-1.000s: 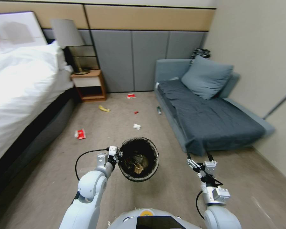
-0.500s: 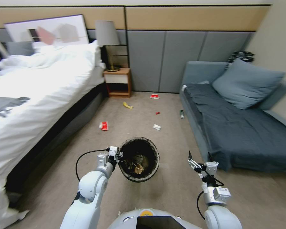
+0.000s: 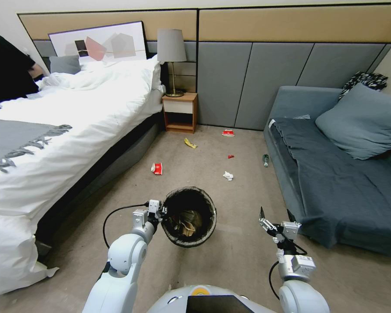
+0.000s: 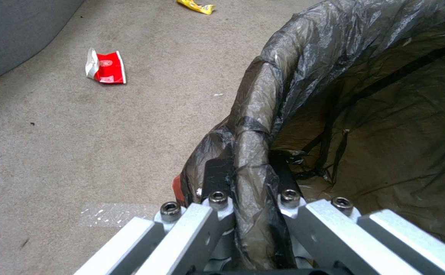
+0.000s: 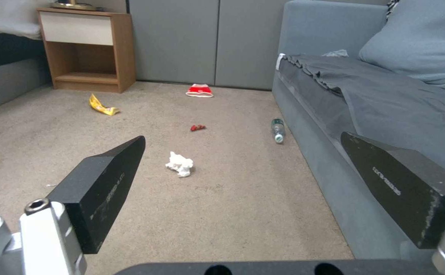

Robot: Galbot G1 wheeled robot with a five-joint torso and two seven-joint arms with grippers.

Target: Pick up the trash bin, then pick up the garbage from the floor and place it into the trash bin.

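While the left gripper (image 4: 250, 183) pinches the bag-covered rim of the trash bin (image 3: 189, 216), held off the carpet, the right gripper (image 3: 275, 216) hangs empty with fingers spread. Ahead on the carpet lies the garbage: a crumpled tissue (image 5: 179, 164), light and soft, best pinched across its middle; the small bottle (image 5: 277, 130) against the sofa base looks rounder and likelier to roll.

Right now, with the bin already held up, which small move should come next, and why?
Probably roll forward toward the crumpled tissue, the nearest litter to the right gripper. The left gripper clamps the trash bin by its rim, off the floor, while the right one is open, empty and too far from any garbage to reach.
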